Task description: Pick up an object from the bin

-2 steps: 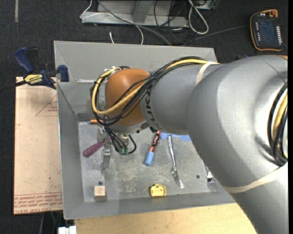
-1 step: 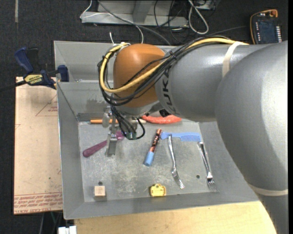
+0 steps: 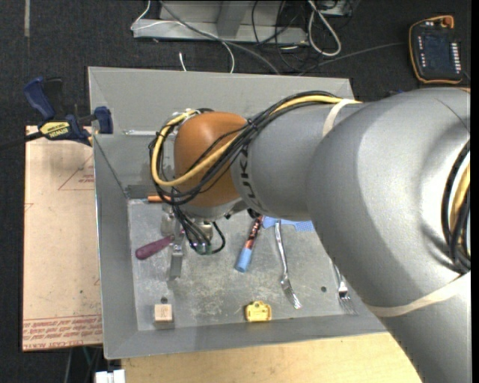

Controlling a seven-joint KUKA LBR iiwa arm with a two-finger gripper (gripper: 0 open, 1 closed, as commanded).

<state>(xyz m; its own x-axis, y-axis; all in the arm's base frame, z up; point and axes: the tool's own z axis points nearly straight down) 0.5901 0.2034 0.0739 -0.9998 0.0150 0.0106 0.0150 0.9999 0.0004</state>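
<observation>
Fingers (image 3: 177, 263) together, beside purple handle (image 3: 153, 248); blue pen (image 3: 245, 254) near.

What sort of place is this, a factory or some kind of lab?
Most likely a robotics lab or test bench. A big grey arm reaches into a metal bin of odd bits, such as a fork and a blue-tipped marker, with loose cables and a handheld controller lying nearby.

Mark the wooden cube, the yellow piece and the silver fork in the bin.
wooden cube (image 3: 162, 313), camera view, on its top face.
yellow piece (image 3: 257, 312), camera view, on its middle.
silver fork (image 3: 283, 262), camera view, midway along its shaft.
</observation>
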